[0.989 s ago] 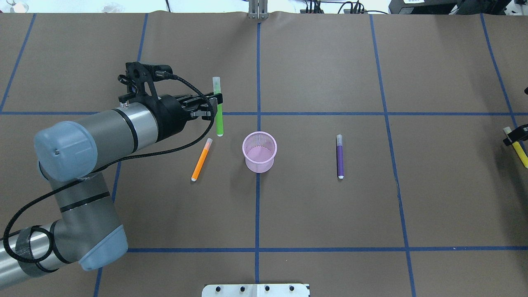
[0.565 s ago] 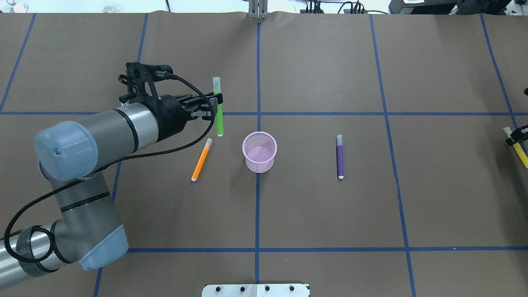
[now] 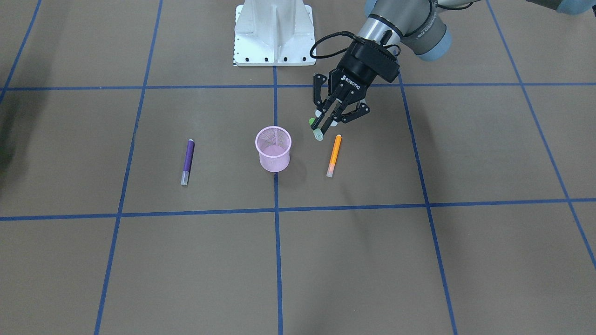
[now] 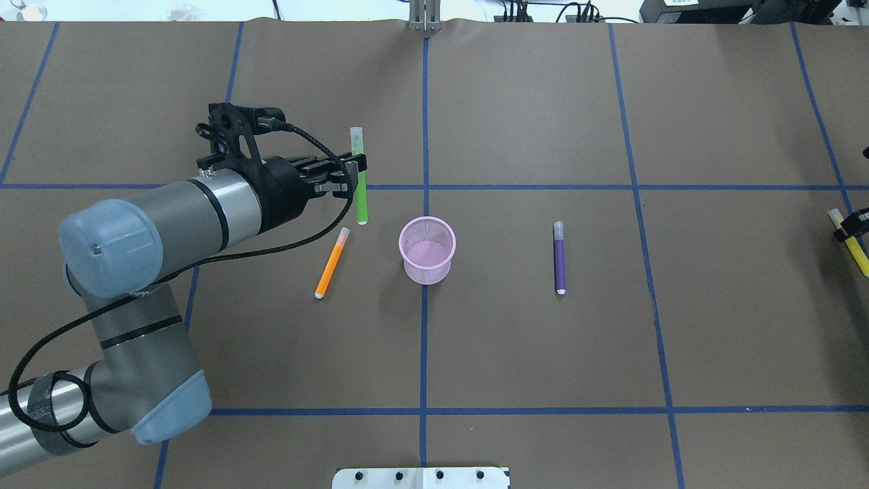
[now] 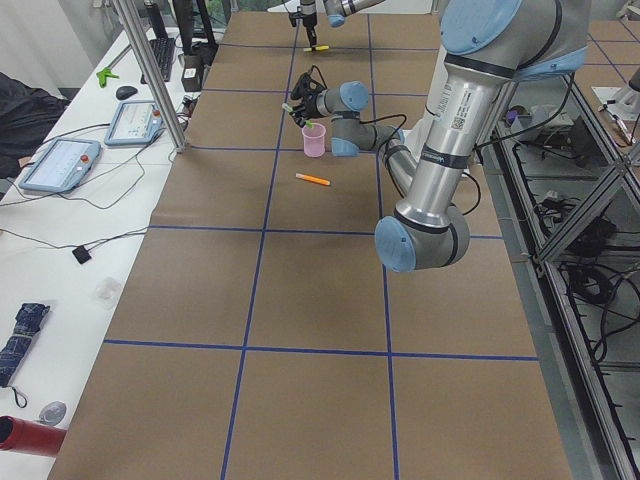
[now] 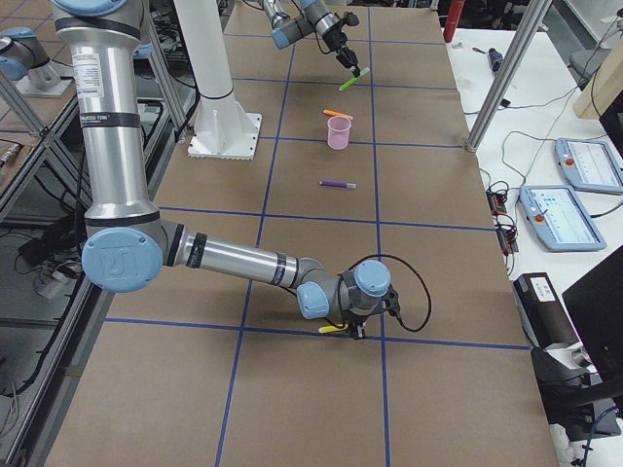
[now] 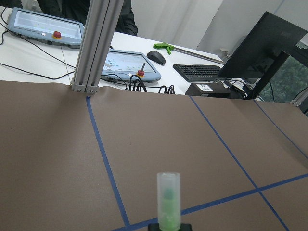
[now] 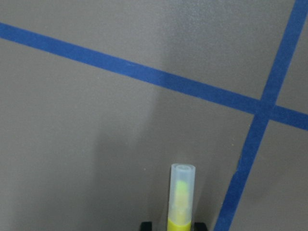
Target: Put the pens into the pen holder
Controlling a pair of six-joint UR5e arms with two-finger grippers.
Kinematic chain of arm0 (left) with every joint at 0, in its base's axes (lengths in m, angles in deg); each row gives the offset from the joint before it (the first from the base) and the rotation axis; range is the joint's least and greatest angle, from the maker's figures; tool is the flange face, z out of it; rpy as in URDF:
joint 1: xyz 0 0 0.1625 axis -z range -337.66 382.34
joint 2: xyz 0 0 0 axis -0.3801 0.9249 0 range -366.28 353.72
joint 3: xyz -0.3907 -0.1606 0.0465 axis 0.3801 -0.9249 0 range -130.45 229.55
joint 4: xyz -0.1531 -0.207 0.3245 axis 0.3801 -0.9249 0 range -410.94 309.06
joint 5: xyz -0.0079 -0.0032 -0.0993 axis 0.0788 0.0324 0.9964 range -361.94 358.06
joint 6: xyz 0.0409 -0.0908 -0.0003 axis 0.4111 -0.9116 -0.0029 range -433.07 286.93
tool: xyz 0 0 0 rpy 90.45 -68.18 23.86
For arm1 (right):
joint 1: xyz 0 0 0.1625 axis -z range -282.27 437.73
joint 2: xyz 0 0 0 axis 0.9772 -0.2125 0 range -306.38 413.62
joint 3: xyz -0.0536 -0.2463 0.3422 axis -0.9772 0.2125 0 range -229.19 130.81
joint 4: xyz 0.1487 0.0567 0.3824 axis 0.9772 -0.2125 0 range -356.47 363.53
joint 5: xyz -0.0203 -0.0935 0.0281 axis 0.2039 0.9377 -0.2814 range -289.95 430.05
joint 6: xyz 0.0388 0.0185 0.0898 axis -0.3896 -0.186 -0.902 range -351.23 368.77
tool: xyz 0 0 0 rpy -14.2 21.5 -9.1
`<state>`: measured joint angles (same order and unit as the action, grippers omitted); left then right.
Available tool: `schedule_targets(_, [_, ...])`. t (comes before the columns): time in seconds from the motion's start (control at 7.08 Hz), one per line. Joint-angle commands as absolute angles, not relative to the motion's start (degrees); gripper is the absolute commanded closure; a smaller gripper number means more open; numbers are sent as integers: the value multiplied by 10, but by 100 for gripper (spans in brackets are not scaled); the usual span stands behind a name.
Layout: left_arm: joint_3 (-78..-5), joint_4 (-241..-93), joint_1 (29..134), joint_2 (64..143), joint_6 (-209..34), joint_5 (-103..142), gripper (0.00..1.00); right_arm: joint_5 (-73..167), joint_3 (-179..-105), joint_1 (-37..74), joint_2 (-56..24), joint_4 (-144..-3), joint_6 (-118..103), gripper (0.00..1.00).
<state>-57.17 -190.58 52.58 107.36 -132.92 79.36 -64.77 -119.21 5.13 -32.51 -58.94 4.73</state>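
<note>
The pink mesh pen holder (image 4: 426, 248) stands upright near the table's middle, also in the front view (image 3: 274, 149). My left gripper (image 4: 353, 173) is shut on the green pen (image 4: 360, 197), held tilted above the table to the holder's left and beyond it; its pale cap shows in the left wrist view (image 7: 168, 197). The orange pen (image 4: 332, 263) lies left of the holder. The purple pen (image 4: 559, 257) lies to its right. My right gripper (image 4: 852, 225) at the far right edge is closing on the yellow pen (image 4: 857, 252), seen in the right wrist view (image 8: 181, 197).
Blue tape lines (image 4: 424, 339) cross the brown table cover. The white robot base plate (image 3: 274, 32) is at the near edge. A metal post (image 4: 424, 17) stands at the far edge, with monitors and cables beyond.
My right gripper's finger has shifted slightly toward the right edge. My left arm and the green pen have barely moved.
</note>
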Motion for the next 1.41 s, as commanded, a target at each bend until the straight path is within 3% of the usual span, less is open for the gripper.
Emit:
schedule_targets(0.0, [-571,-1905,526,1074,-1329,794,100,-648,-1192,51,-326,-590,47,96])
schedule_targets(0.42, [-571,-1906,526,1074,-1327,794,100,-646,-1204,33,-323,-586,40,100])
schedule_targets(0.85, [-574,-1906,506,1082,-1327,780,100,-650,-1282,-17,-303,-584,8,100])
schedule_targets(1.27, [-510,-1907,466,1151,-1327,694,100,-650,-1315,-24,-304,-478,-108,100])
